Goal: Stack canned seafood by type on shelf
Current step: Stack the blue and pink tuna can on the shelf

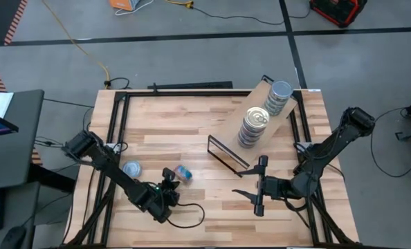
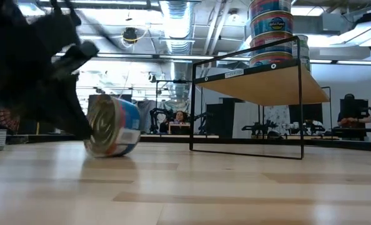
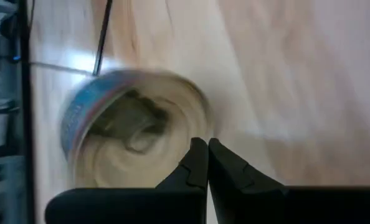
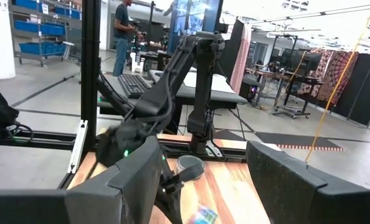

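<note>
**Colours on my screens**

I see a pale blond striped-plank surface [image 1: 192, 121] edged by a black frame. The shelf [image 1: 241, 131] is light wood on thin black legs. On it, I see two stacks of tins: silver-grey lid on the far stack [image 1: 279, 97], pale gold lid on the near stack [image 1: 254, 126], with blue and red banded labels. The tipped tin [image 2: 112, 125] shows blue sides and a dull metal face. Both hands, left [image 1: 168, 181] and right [image 1: 260, 185], are black.

Blue-labelled tin [image 2: 112, 133] tilted on edge; two stacks [image 1: 254, 126] on shelf [image 1: 234, 131].
</note>
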`<action>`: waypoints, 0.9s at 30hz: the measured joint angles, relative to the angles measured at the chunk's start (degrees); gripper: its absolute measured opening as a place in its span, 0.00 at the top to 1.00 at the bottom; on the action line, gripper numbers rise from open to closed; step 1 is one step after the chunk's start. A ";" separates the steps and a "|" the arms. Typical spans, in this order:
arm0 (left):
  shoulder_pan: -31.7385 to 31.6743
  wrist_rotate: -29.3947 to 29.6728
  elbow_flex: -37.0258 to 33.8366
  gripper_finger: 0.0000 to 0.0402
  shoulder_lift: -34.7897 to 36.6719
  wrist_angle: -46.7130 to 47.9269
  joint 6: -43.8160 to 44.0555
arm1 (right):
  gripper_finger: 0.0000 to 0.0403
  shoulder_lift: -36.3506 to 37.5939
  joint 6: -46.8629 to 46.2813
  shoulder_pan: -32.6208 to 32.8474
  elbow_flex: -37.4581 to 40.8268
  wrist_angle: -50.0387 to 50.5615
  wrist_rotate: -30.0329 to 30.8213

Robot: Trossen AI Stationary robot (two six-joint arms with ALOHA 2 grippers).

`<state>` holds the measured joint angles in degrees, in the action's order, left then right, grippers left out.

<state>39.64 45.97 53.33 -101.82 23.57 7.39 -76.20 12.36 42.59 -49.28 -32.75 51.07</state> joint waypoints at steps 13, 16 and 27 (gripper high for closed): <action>-3.04 -17.77 7.77 0.95 13.67 2.53 8.30 | 0.33 0.00 -0.35 -0.67 0.00 0.17 -0.02; -6.95 -23.68 11.11 0.81 13.89 6.31 9.60 | 0.33 0.02 -1.44 -1.20 0.00 0.92 -0.04; -19.45 -34.97 12.87 0.17 13.38 8.70 -2.39 | 0.33 1.22 -10.44 -1.59 0.02 10.19 -0.20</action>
<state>20.20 10.99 66.19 -88.44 32.27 5.00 -74.98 1.92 41.00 -49.25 -22.56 50.87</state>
